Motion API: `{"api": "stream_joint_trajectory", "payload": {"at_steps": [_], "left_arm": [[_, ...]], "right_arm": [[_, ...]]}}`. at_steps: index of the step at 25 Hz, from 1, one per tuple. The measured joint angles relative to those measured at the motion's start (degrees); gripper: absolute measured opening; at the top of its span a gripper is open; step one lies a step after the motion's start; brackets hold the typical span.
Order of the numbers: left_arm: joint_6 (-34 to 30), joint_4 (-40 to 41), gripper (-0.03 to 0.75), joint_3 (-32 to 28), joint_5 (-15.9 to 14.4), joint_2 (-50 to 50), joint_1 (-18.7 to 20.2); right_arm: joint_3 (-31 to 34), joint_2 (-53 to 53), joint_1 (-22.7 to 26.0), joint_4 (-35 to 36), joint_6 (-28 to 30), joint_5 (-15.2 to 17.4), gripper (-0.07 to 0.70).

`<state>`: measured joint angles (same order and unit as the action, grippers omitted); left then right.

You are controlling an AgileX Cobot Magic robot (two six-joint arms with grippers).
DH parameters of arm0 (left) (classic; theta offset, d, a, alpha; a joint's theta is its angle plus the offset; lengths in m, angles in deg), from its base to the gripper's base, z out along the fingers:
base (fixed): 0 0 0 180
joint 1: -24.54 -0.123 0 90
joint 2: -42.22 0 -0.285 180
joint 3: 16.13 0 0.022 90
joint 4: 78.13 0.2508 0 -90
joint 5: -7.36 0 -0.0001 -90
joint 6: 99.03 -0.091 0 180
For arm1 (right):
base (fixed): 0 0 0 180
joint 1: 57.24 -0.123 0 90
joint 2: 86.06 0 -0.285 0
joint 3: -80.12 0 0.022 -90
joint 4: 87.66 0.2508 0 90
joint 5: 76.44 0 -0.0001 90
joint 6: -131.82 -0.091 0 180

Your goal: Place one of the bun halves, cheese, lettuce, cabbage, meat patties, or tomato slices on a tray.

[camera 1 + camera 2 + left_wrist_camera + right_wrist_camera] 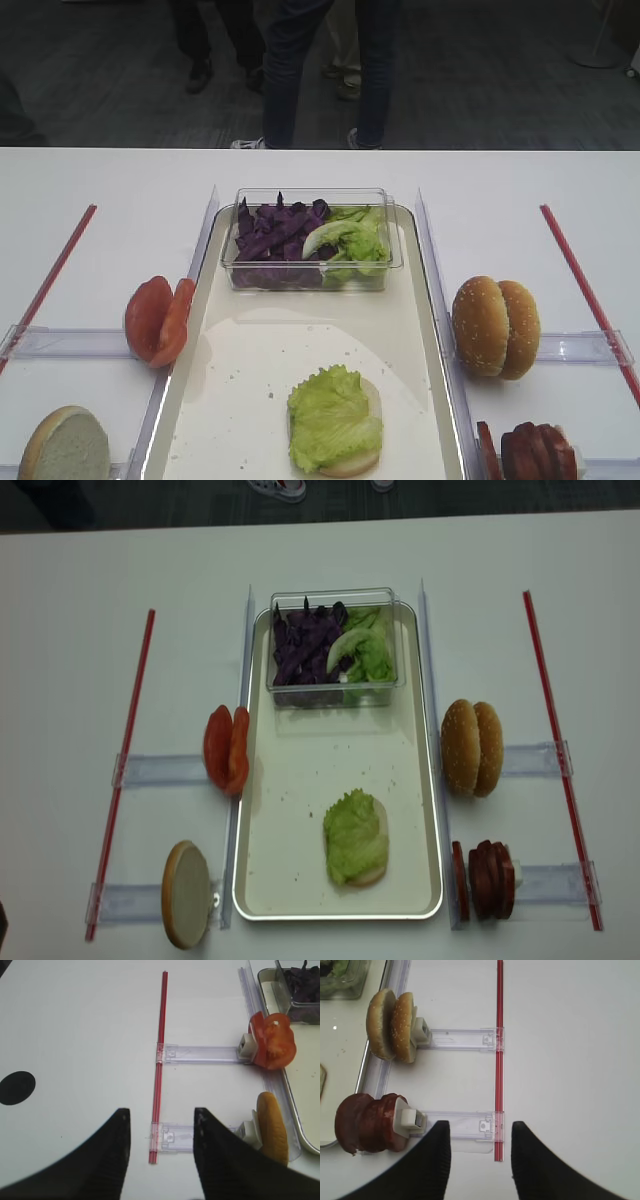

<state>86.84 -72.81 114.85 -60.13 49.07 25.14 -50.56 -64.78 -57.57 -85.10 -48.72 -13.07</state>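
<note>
On the tray point(415, 780), lettuce point(355, 837) tops a bun half point(377, 840); both arms' jaws gape, empty

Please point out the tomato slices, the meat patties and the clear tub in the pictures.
tomato slices point(158, 320): first high view, middle of the red faces.
meat patties point(367, 1122): right wrist view, brown side.
clear tub point(330, 692): second high view, near wall.

lettuce point(335, 418) hides most of the bun half point(356, 462) beneath it.
</note>
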Motion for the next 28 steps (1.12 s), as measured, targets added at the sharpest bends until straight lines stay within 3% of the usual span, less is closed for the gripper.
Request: {"api": "stream_joint_trajectory", "payload": {"at_steps": [28], "left_arm": [[0.0, 0.0, 0.288, 0.0, 0.0, 0.0, 0.0]], "right_arm": [[0.0, -13.9, 0.0, -0.4, -0.3, 0.1, 0.328]]}}
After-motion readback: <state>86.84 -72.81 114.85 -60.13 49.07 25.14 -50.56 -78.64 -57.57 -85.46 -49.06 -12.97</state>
